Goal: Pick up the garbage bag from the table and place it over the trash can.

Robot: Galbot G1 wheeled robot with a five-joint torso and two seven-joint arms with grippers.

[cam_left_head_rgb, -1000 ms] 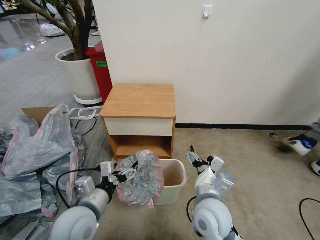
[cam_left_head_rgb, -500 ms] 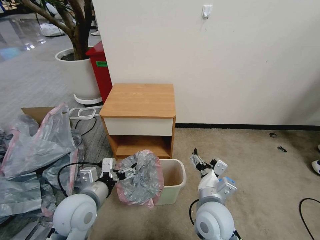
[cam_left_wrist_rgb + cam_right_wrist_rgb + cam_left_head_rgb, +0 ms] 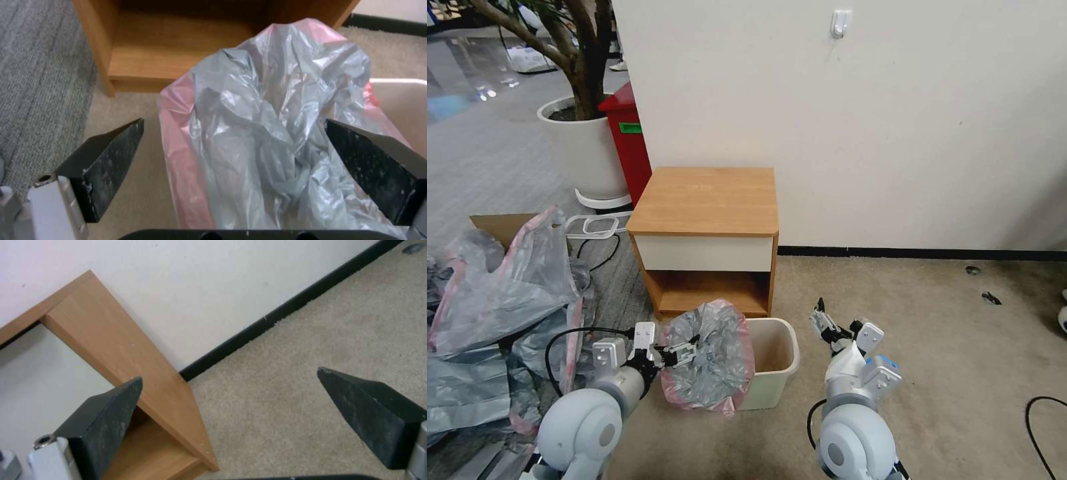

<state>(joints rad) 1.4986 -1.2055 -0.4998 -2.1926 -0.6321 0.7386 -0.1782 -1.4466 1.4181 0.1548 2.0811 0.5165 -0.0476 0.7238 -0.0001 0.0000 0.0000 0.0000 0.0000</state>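
Crinkly grey garbage bag [image 3: 710, 357] drapes cream rounded trash can [image 3: 774, 370].

Garbage bag [image 3: 710, 353] hides trash can's [image 3: 774, 363] left rim.

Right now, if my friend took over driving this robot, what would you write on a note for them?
Left gripper: open, its fingers either side of the garbage bag, not pinching it.
Right gripper: open, empty, right of the trash can, above the carpet.
Bag: off the table, draped over the can's left rim, crumpled.
Done: bag picked up and brought to the can.
Left: the can's right side looks uncovered; spread the bag over the whole rim.
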